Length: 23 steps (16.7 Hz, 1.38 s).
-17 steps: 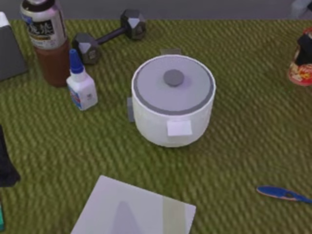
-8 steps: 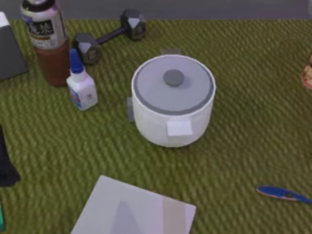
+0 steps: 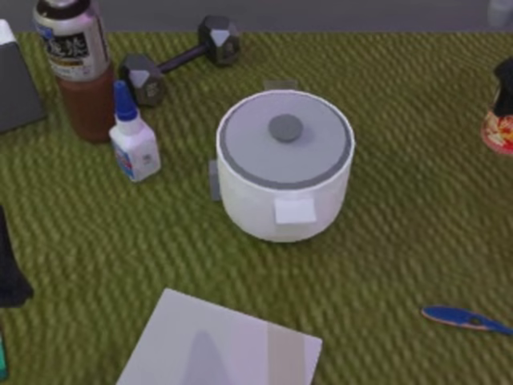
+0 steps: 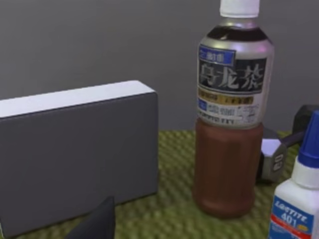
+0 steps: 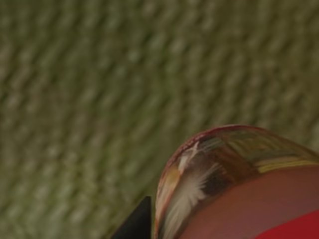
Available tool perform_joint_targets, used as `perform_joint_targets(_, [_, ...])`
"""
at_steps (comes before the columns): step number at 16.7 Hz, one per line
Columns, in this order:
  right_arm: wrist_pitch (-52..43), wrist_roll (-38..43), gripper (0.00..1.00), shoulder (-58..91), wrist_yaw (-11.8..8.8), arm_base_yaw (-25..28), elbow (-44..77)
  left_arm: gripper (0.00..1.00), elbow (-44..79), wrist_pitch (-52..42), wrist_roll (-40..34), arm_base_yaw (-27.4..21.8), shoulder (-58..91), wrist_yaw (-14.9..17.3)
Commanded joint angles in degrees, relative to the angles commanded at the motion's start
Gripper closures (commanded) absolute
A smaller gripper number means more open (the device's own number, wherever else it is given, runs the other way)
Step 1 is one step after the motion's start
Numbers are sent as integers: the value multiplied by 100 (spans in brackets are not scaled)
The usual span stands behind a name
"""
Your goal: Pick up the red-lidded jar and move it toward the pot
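Observation:
The white pot (image 3: 284, 172) with its flat grey lid and grey knob stands in the middle of the green mat. At the top view's right edge, well apart from the pot, only part of the red-lidded jar (image 3: 498, 128) shows, its red-yellow label toward me. My right gripper (image 3: 503, 100) is the dark shape over it and is shut on it. The right wrist view shows mostly mat and, at the lower right, the jar (image 5: 234, 184), with one black fingertip (image 5: 137, 224) against its side. My left gripper (image 3: 11, 277) is parked at the left edge, open, one fingertip (image 4: 97, 224) in view.
A tall brown bottle (image 3: 76, 68), a glue bottle (image 3: 134, 144), a dumbbell (image 3: 180, 58) and a grey box (image 3: 16, 84) crowd the back left. A white board (image 3: 220, 345) lies at the front; a blue pen-like object (image 3: 465, 318) lies front right.
The jar and right gripper slid almost out past the right edge, then came back in, now a little nearer the front than a second ago. The pot and left arm are unmoved.

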Motion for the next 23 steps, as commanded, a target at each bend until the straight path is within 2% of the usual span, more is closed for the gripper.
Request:
perform_joint_targets(9, [1147,3984,100,-381,1060,1241,-1364,0,0,0,0,0,0,0])
perform_joint_targets(13, [1616,5289,100,-586,1456,1678,-1856,0,0,0,0,0,0,0])
perform_joint_targets(16, [1785,5650,100,-670,1591,1818,-1998,0,0,0,0,0,0,0])
perform_joint_targets(23, [2002,5642,100,-550,1577,1800,-2122,0,0,0,0,0,0,0])
